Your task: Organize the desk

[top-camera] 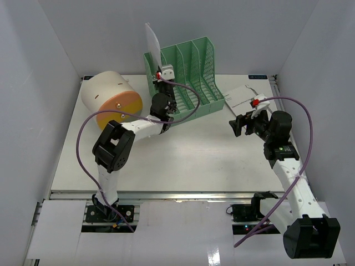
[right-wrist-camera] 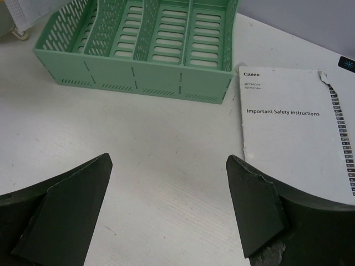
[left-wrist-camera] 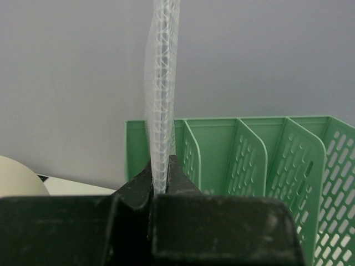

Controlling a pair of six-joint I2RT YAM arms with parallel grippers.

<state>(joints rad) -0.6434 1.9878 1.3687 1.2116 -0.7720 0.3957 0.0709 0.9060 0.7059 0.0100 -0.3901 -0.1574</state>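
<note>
The left pincer (left-wrist-camera: 161, 180) is clenched on a translucent, mesh-textured sheet (left-wrist-camera: 163, 83), holding it upright over the left end of the green file rack (top-camera: 194, 66). The right pincer (right-wrist-camera: 167, 166) gapes wide, gripping nothing, above bare white tabletop (top-camera: 183, 160) in front of the rack's right end. That tabletop spreads beneath both arms, the rack toward its back. The left wrist view catches only the sheet's thin edge; overhead, its broad face shows. Only the right wrist view makes the booklet (right-wrist-camera: 288, 127) right of the rack readable: "Important Safety Instructions".
</note>
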